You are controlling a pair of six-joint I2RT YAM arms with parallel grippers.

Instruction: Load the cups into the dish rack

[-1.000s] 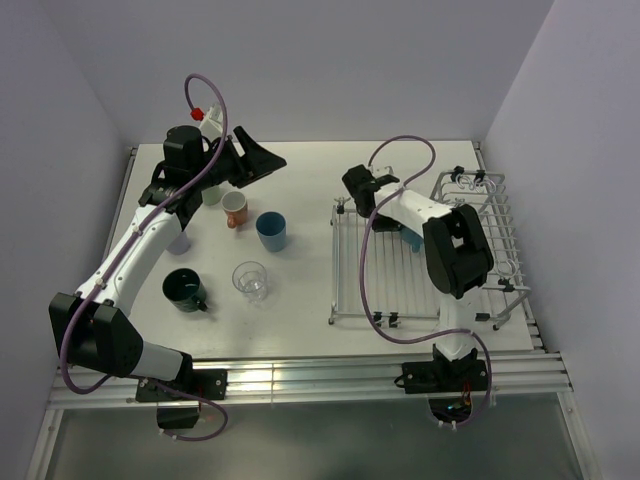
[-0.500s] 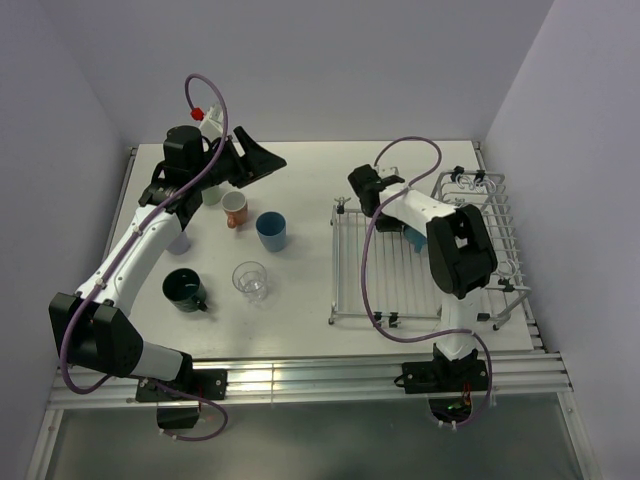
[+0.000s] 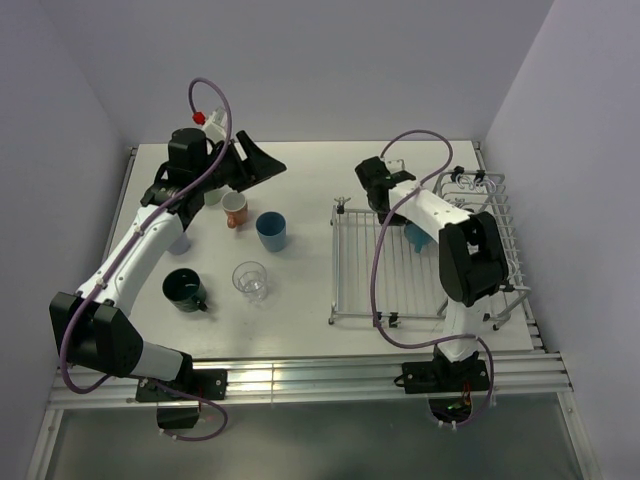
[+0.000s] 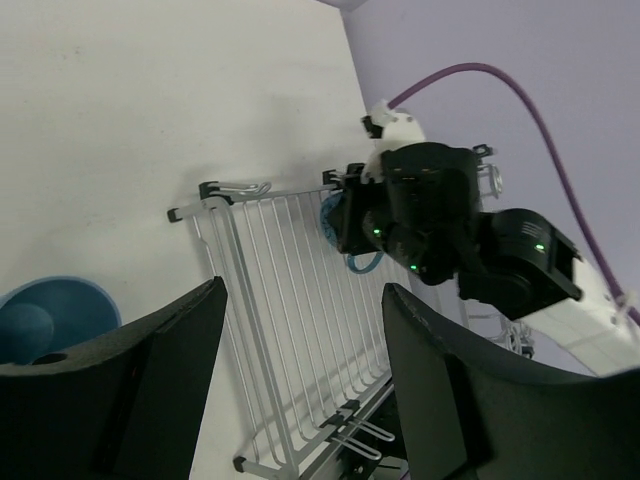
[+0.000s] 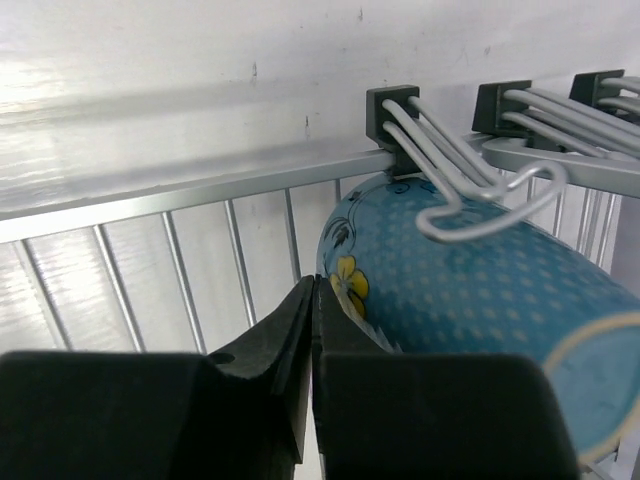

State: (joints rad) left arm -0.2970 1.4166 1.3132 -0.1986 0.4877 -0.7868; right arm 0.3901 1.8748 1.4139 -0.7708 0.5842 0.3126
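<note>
The silver wire dish rack stands on the right of the table. A light blue dotted mug lies on its side in the rack; it also shows in the top view. My right gripper is shut with nothing between its jaws, right beside that mug, and sits over the rack's far end. My left gripper is open and empty, raised above the back of the table. On the left stand an orange mug, a blue cup, a clear tumbler and a dark green mug.
A pale green cup and a lavender cup are partly hidden by my left arm. The rack's raised wire side runs along its right. White walls close the table at the back and both sides.
My right gripper has hardly moved. My left arm has hardly moved.
</note>
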